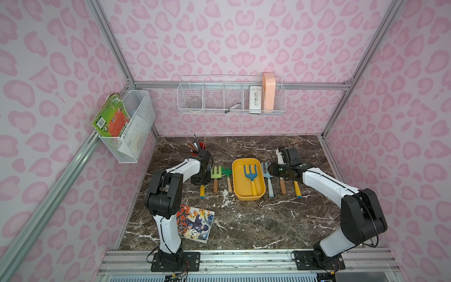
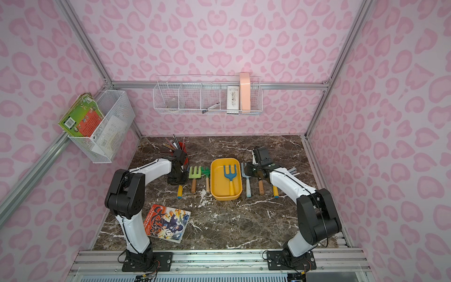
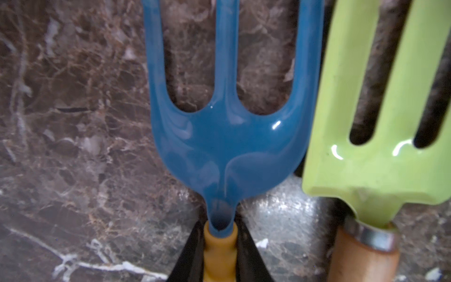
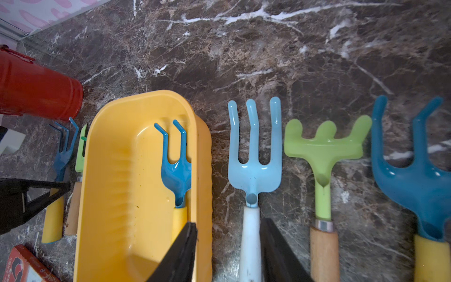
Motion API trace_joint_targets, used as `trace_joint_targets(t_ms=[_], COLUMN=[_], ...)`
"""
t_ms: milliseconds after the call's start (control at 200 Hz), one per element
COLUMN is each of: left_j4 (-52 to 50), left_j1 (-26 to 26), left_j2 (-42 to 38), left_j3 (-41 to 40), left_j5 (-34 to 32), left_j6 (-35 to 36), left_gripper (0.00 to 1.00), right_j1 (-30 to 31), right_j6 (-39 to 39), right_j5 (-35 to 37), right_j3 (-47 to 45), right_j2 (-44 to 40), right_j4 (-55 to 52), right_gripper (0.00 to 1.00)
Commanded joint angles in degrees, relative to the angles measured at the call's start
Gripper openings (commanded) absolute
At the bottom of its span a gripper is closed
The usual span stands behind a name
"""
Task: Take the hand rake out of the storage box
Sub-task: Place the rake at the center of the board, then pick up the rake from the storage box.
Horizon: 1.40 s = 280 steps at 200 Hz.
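The hand rake (image 1: 251, 173) (image 2: 230, 173) (image 4: 176, 171), blue-headed with a yellow handle, lies inside the yellow storage box (image 1: 241, 185) (image 2: 218, 182) (image 4: 117, 171) at mid-table. My right gripper (image 1: 271, 170) (image 4: 229, 222) hovers open just right of the box. Its fingers straddle the white handle of a light-blue fork (image 4: 253, 156) without touching it, and one finger overlaps the box's right wall. My left gripper (image 1: 201, 179) (image 3: 220, 228) is down at the left end of the tool row. It is shut on the yellow handle of another blue fork (image 3: 227, 146) lying on the table.
Left of the box lie a lime fork (image 1: 215, 173) and a small green rake (image 1: 227, 173). A lime rake (image 4: 324, 151) and a dark blue rake (image 4: 419, 180) lie to its right. A red pencil cup (image 1: 201, 146) stands behind the left gripper; a comic book (image 1: 195, 223) lies front left.
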Motion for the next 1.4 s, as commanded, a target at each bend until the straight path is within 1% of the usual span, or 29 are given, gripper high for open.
trace_joint_targets(t_ms=[0, 320, 545, 645, 720, 850, 980, 1010, 1050, 1160, 1285, 1395], left_j4=[-2.23, -4.18, -6.17, -6.98, -6.97, -9.11, -10.83, -10.88, -10.86, -11.89, -12.31, -11.86], left_j1=[-0.09, -0.07, -0.52, -1.72, -4.25, -11.25, -18.63, -19.85, -21.61, -25.25, -28.25, -29.86], left_j2=[0.24, -1.21, -6.07, -8.9, -10.82, -12.46, -11.75, -11.02, -9.66, -3.96, 1.8, 5.9], left_j3=[0.14, 1.14, 2.02, 2.14, 1.76, 3.77, 8.58, 9.21, 12.24, 18.01, 23.26, 26.94], left_j5=[-0.25, -2.01, -1.08, 0.77, 1.53, -2.09, -5.23, -5.12, -5.15, -4.57, -4.15, -3.3], left_j6=[-0.07, -1.28, -2.88, -5.78, -9.33, -16.14, -21.69, -22.44, -22.85, -22.99, -23.31, -23.26], left_gripper=[0.22, 0.37, 0.41, 0.42, 0.42, 0.42, 0.42, 0.42, 0.42, 0.41, 0.41, 0.41], right_j1=[0.2, 0.2, 0.02, -0.46, -0.94, -1.55, -2.41, -2.68, -3.0, -3.54, -3.98, -4.35], right_j6=[-0.69, -1.0, -1.3, -1.56, -1.46, -1.61, -1.79, -1.79, -1.79, -1.79, -1.64, -1.62], right_j5=[0.47, 1.06, 1.25, 1.33, 1.35, 1.42, 1.68, 1.6, 1.52, 1.23, 1.07, 0.89], right_j3=[0.53, 0.15, -0.24, -0.64, -0.94, -1.11, -1.46, -1.63, -1.9, -2.93, -4.54, -5.57], right_j2=[0.05, -0.48, -0.95, -1.06, -1.26, -1.52, -2.11, -2.31, -2.66, -3.4, -4.16, -4.45], right_j4=[-0.25, -0.51, -0.47, -0.43, -0.2, -0.15, -0.38, -0.29, -0.16, 0.19, 1.02, 1.25], right_gripper=[0.45, 0.45, 0.46, 0.46, 0.46, 0.47, 0.47, 0.47, 0.47, 0.48, 0.48, 0.48])
